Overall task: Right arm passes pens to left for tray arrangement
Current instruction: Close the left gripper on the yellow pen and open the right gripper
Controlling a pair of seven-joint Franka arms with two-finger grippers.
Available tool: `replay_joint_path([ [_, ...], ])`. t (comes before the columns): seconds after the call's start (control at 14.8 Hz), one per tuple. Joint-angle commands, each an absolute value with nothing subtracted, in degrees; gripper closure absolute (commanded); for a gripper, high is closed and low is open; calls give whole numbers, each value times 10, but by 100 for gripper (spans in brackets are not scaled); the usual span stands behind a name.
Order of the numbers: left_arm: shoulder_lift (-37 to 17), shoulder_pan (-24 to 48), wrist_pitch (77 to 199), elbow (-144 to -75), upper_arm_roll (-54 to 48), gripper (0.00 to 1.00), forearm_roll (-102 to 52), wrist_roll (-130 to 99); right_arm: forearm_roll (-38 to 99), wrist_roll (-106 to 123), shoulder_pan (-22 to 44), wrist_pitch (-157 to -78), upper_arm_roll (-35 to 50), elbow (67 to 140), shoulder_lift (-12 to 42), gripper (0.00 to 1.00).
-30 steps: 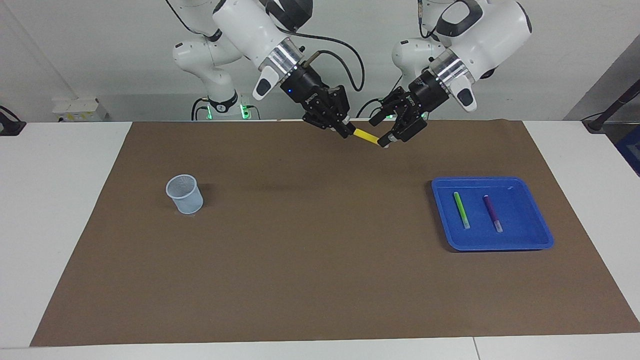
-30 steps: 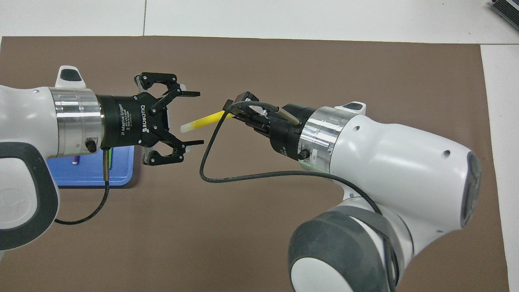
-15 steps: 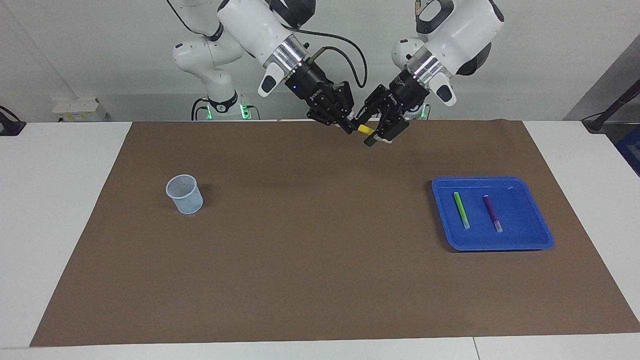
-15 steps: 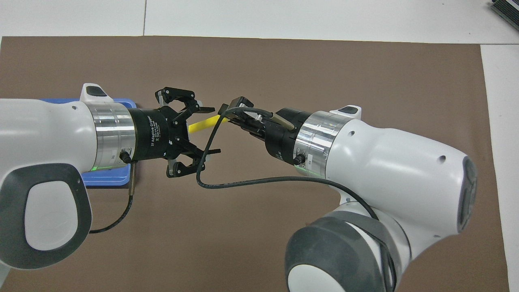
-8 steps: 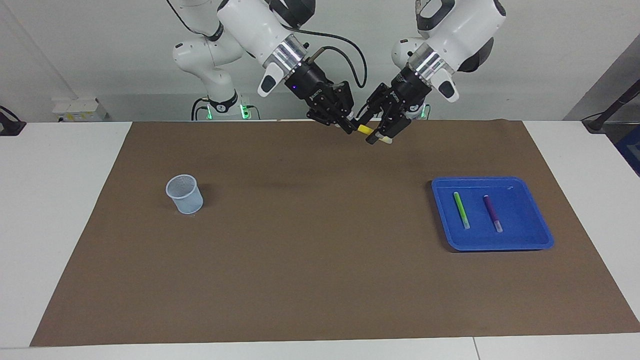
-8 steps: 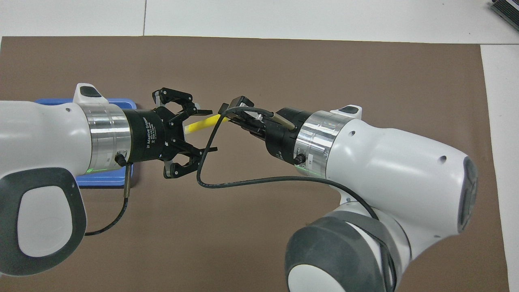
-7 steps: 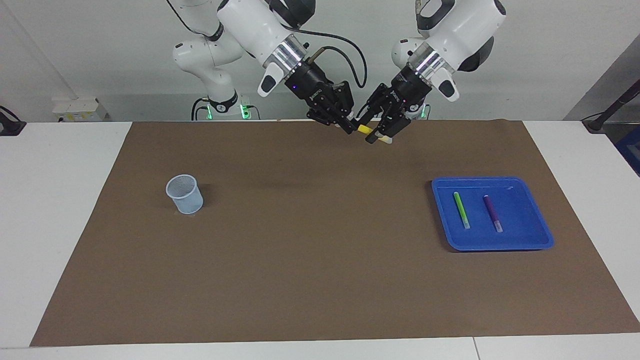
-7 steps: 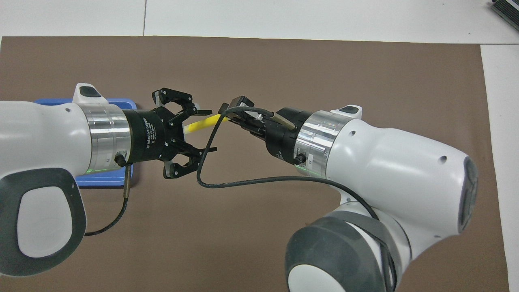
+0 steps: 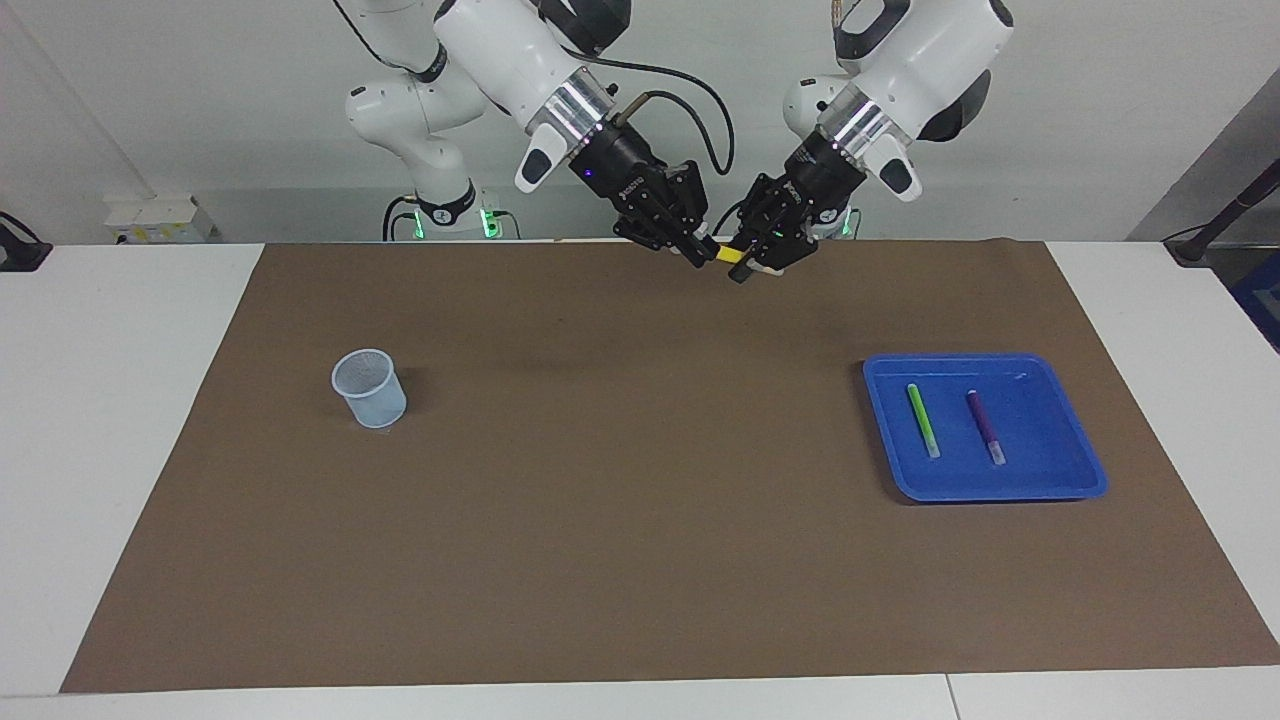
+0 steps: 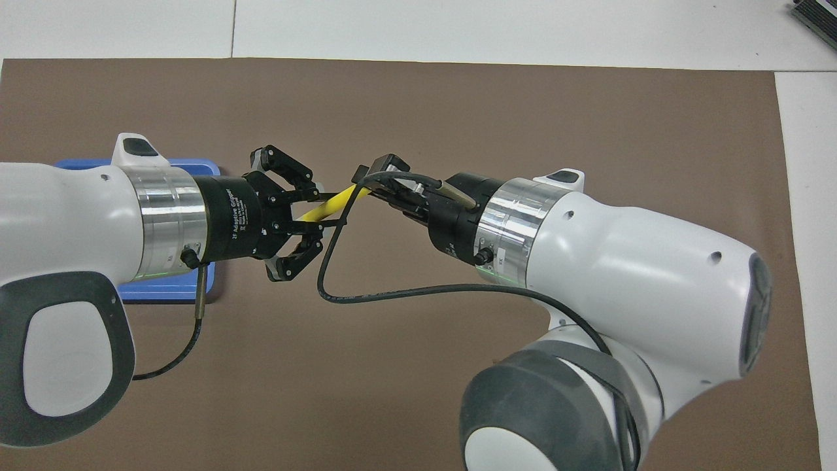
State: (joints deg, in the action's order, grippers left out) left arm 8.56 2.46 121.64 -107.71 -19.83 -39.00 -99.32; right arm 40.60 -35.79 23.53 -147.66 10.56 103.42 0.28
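A yellow pen hangs in the air between both grippers, high over the mat. My right gripper is shut on one end of it. My left gripper is closing on its other end, the whitish tip hidden between the fingers. The blue tray lies toward the left arm's end of the table and holds a green pen and a purple pen side by side. In the overhead view the tray is mostly hidden under the left arm.
A small pale-blue mesh cup stands on the brown mat toward the right arm's end. The right gripper's black cable loops above the two grippers. White table surface surrounds the mat.
The left gripper, open around the yellow pen's whitish end half a second ago, is closing on it. The right gripper keeps its hold and has not moved.
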Motion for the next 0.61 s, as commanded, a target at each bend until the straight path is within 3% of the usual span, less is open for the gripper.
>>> replay_joint_path([
  [0.0,108,25,1186,-1091,-198,100,-381,-998,418,-346,230,-1490,107,1034,0,100],
  [0.54,113,25,1178,-1086,-198,100,-354,-1001,418,-345,229,-1490,107,1034,0,100],
])
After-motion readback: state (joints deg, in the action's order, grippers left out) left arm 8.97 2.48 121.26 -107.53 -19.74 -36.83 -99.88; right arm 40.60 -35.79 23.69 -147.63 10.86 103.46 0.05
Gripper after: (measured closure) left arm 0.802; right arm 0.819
